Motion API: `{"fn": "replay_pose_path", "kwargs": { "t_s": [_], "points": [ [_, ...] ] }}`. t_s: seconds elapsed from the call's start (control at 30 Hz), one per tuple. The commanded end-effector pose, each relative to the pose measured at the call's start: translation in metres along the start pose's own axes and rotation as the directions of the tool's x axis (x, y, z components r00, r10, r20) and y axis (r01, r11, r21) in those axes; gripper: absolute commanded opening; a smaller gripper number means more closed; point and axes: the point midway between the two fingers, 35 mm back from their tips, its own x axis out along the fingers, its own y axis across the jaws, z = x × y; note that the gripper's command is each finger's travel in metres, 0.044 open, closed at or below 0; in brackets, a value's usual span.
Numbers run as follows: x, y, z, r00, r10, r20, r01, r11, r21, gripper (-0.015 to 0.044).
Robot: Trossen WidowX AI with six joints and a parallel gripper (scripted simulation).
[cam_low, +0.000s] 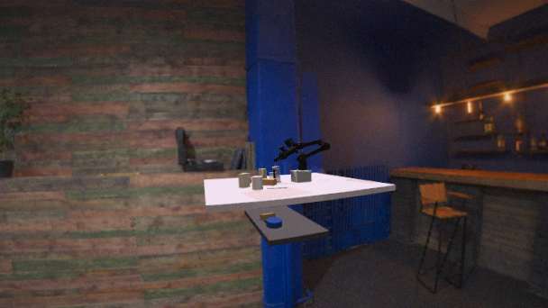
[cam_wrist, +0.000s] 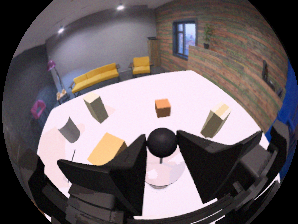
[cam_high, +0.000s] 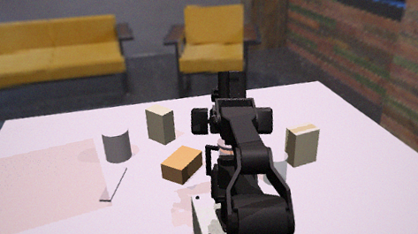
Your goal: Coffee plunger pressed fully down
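Observation:
The coffee press (cam_high: 224,149) (cam_low: 277,175) (cam_wrist: 165,176) stands upright on the white table, its glass body partly hidden behind the arm in the top view. Its black handle (cam_high: 208,160) sticks out to the left there. The round black plunger knob (cam_wrist: 162,141) sits between the fingertips in the wrist view. A short piece of thin rod (cam_wrist: 161,160) shows between the knob and the press lid. My gripper (cam_low: 275,160) (cam_wrist: 161,136) is shut on the knob, above the press, tilted downward. The fingertips are hidden in the top view.
An orange block (cam_high: 182,165) (cam_wrist: 107,149) lies left of the press. A grey cylinder (cam_high: 117,147) (cam_wrist: 70,131) and a beige block (cam_high: 160,125) (cam_wrist: 96,108) stand farther left. Another beige block (cam_high: 302,145) (cam_wrist: 215,121) stands right. A small orange cube (cam_wrist: 162,108) is beyond the press.

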Motion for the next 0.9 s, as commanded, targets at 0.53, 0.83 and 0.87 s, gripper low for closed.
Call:
{"fn": "replay_pose_path", "kwargs": {
  "t_s": [0.53, 0.83, 0.87],
  "points": [
    [0.019, 0.0, -0.019, 0.999, 0.001, -0.041, -0.001, 1.0, -0.007, 0.0122],
    [0.022, 0.0, -0.017, 0.999, 0.001, -0.041, -0.001, 1.0, -0.007, 0.0122],
    [0.022, 0.0, -0.017, 0.999, 0.001, -0.041, -0.001, 1.0, -0.007, 0.0122]
  ]
}}
